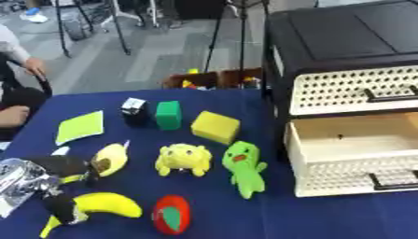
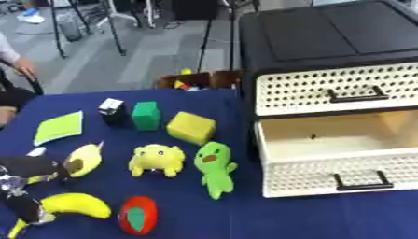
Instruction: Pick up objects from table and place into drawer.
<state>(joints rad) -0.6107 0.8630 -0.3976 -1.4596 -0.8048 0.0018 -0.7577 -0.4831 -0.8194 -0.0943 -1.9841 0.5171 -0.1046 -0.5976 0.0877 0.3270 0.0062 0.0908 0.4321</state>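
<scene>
The left eye view shows more of the robot's left hand (image 1: 57,179), silver at the wrist with black fingers at the table's near left; the right eye view cuts it at the frame edge. Its fingers curl onto the stem end of a yellow toy banana (image 1: 102,205), seemingly pinching it, and the banana lies on the cloth. The right eye view shows more of the open drawer (image 2: 335,172), with its black handle.

Beside the banana lies a red strawberry toy (image 1: 171,214); behind it a plump, pale yellow toy (image 1: 110,158), a yellow plush creature (image 1: 184,158) and a green plush figure (image 1: 245,168) nearest the drawer. Farther back sit a yellow sponge block (image 1: 216,127), a green block (image 1: 168,115), a small black-and-white cube (image 1: 133,110) and a lime sheet (image 1: 80,127).

A blue cloth covers the table (image 1: 343,219). The cream perforated cabinet (image 2: 326,88) has a black top; grey floor and tripod legs lie beyond.
</scene>
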